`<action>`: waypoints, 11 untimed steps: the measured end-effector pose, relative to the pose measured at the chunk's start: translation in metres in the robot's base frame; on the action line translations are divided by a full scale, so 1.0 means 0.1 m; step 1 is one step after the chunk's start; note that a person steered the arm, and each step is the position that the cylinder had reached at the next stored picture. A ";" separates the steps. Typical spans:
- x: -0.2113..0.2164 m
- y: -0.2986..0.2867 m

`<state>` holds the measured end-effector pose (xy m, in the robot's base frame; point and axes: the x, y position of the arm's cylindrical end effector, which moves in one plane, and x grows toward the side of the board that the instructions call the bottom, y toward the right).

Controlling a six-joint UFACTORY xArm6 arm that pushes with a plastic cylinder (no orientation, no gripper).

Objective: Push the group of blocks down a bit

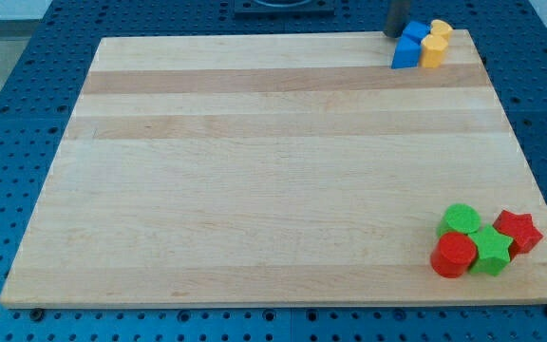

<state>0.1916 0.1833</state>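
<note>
A group of blocks sits at the view's top right corner of the wooden board [254,171]: two blue blocks [407,47] pressed together on the left, a yellow block [433,50] and a second yellow block [441,29] on the right. My tip [392,33] is a dark rod entering from the view's top edge. It stands just left of and above the blue blocks, touching or nearly touching the upper one.
A second cluster lies at the view's bottom right: a green round block [461,219], a red cylinder [454,255], a green star [490,251] and a red star [518,231]. A blue perforated table surrounds the board.
</note>
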 end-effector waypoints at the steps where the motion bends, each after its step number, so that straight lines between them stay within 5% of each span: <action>1: 0.00 0.14; 3: 0.00 -0.18; 4: 0.40 -0.83; 5: 1.77 -0.79; 6: 2.03 0.40; 7: 1.47 1.47; 9: 0.03 1.62; 10: -0.01 1.55; 11: 0.04 0.88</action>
